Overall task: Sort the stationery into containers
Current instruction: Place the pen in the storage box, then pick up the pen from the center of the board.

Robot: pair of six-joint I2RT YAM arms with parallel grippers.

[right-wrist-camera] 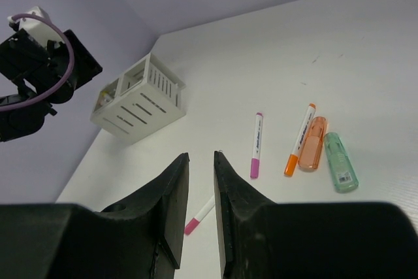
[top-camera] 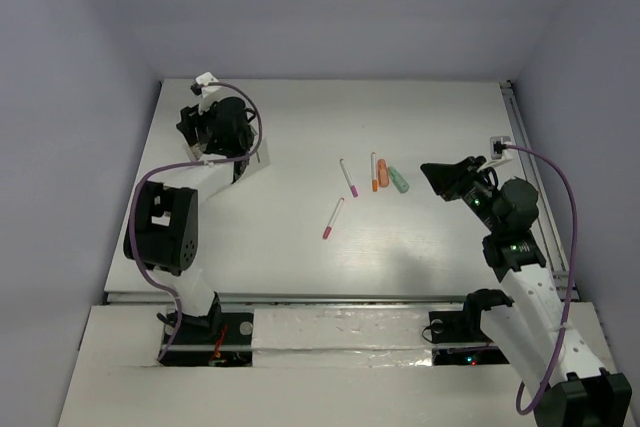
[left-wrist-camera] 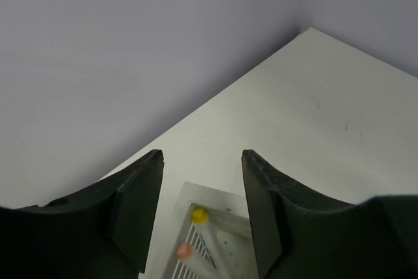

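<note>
White tabletop [top-camera: 300,127] carries the organiser box [right-wrist-camera: 140,99] far left, where the left gripper [left-wrist-camera: 202,158], part open and empty, might snag the yellow-ended pen [left-wrist-camera: 198,214] inside and tip it, while the right gripper [right-wrist-camera: 200,156], barely parted and empty, faces loose pens [right-wrist-camera: 257,145] mid-table.

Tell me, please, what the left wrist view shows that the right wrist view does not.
Left wrist only: a yellow pen end and an orange-pink pen end, seen plainly inside the box. Right wrist only: the far pink pen, near pink pen, orange pen, orange marker and green marker loose on the table, plus the right gripper. Both: the box, the table, the wall and the open left gripper over the box.
</note>
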